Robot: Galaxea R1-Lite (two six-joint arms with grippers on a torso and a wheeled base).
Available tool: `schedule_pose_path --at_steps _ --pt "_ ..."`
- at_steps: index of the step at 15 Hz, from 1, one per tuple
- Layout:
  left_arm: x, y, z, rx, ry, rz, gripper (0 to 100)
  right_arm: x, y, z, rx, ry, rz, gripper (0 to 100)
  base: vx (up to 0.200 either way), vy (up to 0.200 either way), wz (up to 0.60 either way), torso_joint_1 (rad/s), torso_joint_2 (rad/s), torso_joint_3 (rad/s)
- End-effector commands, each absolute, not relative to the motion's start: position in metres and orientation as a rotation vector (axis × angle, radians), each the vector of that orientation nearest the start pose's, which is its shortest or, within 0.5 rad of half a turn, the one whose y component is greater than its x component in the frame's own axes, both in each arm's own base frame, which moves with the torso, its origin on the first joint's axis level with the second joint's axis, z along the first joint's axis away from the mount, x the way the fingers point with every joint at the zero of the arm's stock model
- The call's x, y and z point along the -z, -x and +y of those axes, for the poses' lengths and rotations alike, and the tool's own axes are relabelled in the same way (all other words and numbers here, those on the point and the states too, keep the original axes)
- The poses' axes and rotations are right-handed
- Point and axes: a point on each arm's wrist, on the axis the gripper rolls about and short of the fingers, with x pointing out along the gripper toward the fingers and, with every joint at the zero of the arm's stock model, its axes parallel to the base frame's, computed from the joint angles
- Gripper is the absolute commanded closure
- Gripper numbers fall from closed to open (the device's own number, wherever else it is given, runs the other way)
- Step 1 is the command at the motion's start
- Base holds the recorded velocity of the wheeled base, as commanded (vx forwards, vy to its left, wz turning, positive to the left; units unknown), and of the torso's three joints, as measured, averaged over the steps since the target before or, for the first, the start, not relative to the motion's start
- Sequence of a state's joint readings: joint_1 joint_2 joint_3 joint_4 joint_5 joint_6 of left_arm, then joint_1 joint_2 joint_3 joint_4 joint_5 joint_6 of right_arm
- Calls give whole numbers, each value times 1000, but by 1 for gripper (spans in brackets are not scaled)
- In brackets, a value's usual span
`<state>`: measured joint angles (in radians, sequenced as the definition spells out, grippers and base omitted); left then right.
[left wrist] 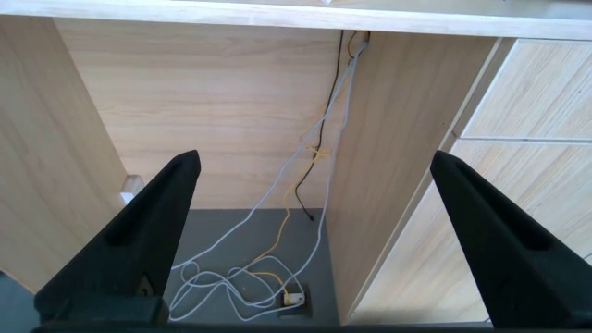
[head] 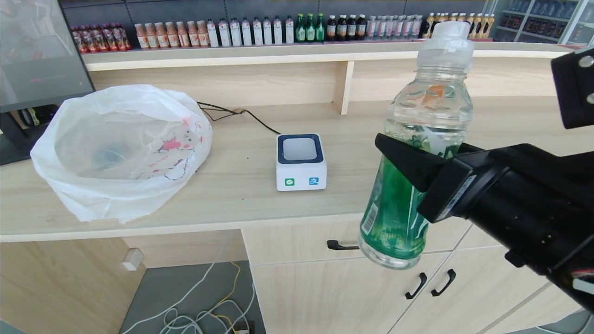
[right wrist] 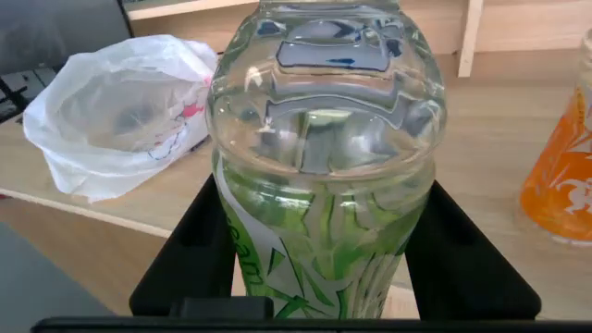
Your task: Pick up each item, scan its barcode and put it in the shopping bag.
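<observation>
Shopping bag [head: 116,148] sits at left, its dark contents blurred through the plastic. The scanner [head: 300,162] is at centre. Right of centre, the right gripper [head: 420,155] pinches the green-labelled bottle [head: 417,106], with its barcode [head: 369,219] showing and the far finger hidden. The left gripper [left wrist: 314,166] is spread wide and holds nothing.

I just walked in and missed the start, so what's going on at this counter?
The right gripper holds a clear bottle with a green label in the air, to the right of the white scanner box on the wooden counter. The open white shopping bag sits further left on the counter. The left gripper hangs open and empty below the counter's top, facing cables on the floor.
</observation>
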<state>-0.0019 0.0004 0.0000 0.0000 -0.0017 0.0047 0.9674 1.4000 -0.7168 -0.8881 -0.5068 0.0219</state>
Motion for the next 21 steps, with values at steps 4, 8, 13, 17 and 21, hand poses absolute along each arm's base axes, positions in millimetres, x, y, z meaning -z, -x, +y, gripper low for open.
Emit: schedule_pose_path --at_steps 4,8,13,17,21 --pt "-75 23 0 5 -8 0 0 -247 -156 162 -297 -104 -267 100 0 0 0 0 0 0" --pt "-75 23 0 3 -5 0 0 -248 -163 140 -222 -48 -317 100 0 0 0 0 0 0" --pt "-75 23 0 3 -5 0 0 -238 -148 112 -287 -51 -325 100 0 0 0 0 0 0" --pt "-75 23 0 3 -5 0 0 -226 -150 108 -265 -28 -315 100 0 0 0 0 0 0" --pt "-75 23 0 3 -5 0 0 -222 -150 102 -243 -19 -313 100 0 0 0 0 0 0"
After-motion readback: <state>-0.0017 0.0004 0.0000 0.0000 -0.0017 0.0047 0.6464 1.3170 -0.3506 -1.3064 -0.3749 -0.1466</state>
